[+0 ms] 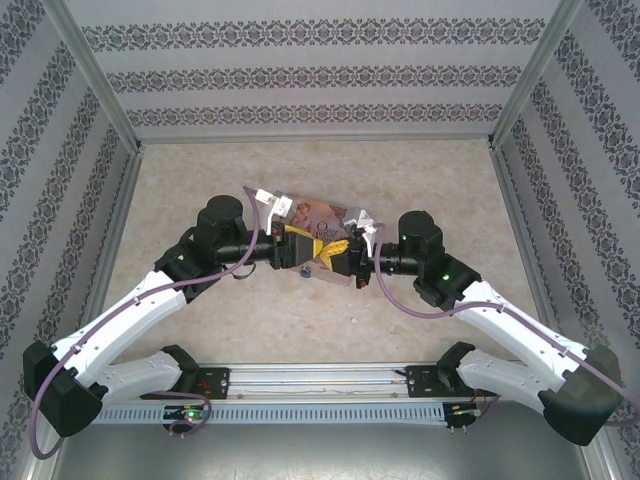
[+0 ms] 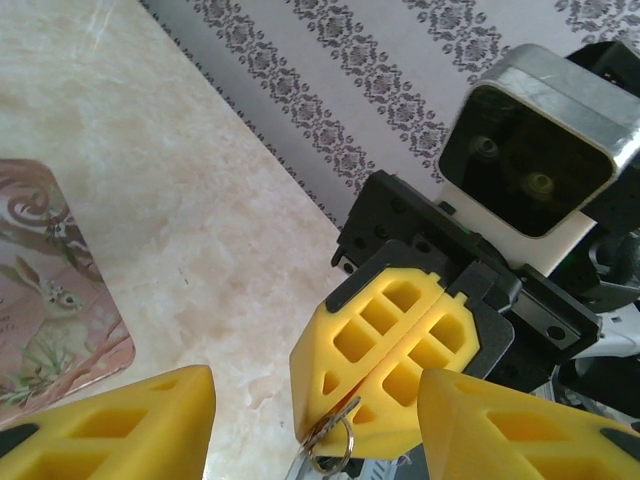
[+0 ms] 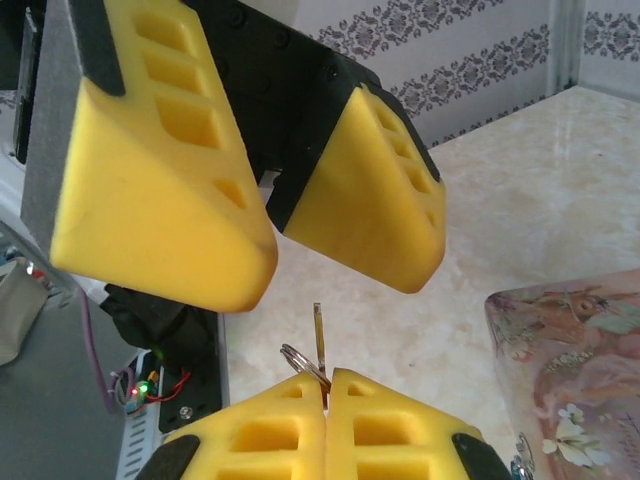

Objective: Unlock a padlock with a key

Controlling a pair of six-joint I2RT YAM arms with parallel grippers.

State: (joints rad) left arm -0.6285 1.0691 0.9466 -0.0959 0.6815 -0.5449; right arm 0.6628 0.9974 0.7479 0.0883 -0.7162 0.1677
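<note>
Beige marble-look table (image 1: 220, 335), smooth matte top. Pink rectangular tin with rabbit drawings (image 2: 45, 300) lying flat on it, roughly mid-table, rounded corners, lid up.

Thin dark key (image 3: 318, 335) sticks out roughly level, pinched in the right gripper (image 3: 326, 392)

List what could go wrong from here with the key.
1. The right claw pinches the key at one end only, thin blade sticking out; a nudge may twist it loose.
2. The left claw stands open facing that blade; shutting off-centre might knock it aside.
3. The key ring dangles beside the blade and may snag a finger.
</note>
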